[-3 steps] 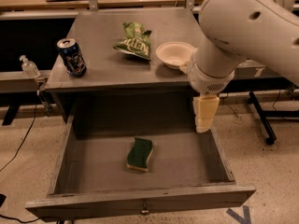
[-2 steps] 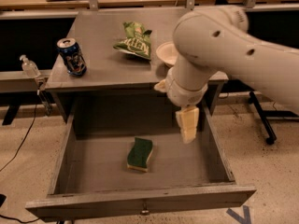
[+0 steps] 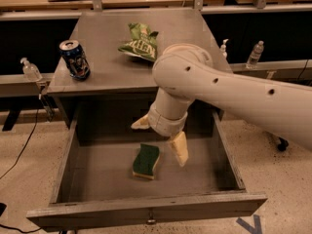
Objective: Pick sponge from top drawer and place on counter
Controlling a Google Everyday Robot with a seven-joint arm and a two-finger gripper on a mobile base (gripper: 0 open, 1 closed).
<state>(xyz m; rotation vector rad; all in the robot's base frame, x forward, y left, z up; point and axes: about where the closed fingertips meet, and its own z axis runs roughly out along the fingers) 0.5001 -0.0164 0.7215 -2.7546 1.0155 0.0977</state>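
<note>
The sponge (image 3: 146, 161), dark green on top with a pale yellow edge, lies flat on the floor of the open top drawer (image 3: 146, 209), near its middle. My gripper (image 3: 160, 137) hangs over the drawer just above and behind the sponge, open, with one pale finger (image 3: 179, 148) to the sponge's right and the other at its back left. It holds nothing. The grey counter (image 3: 109, 72) lies behind the drawer, and my arm covers part of its right side.
On the counter stand a dark blue drink can (image 3: 74, 59) at the left and a crinkled green chip bag (image 3: 141, 42) in the middle. Plastic bottles (image 3: 255, 54) and a pump bottle (image 3: 30, 70) sit on low shelves at either side.
My arm has swung left and down from the drawer's right side to just over the sponge. The white bowl on the counter is now hidden behind my arm.
</note>
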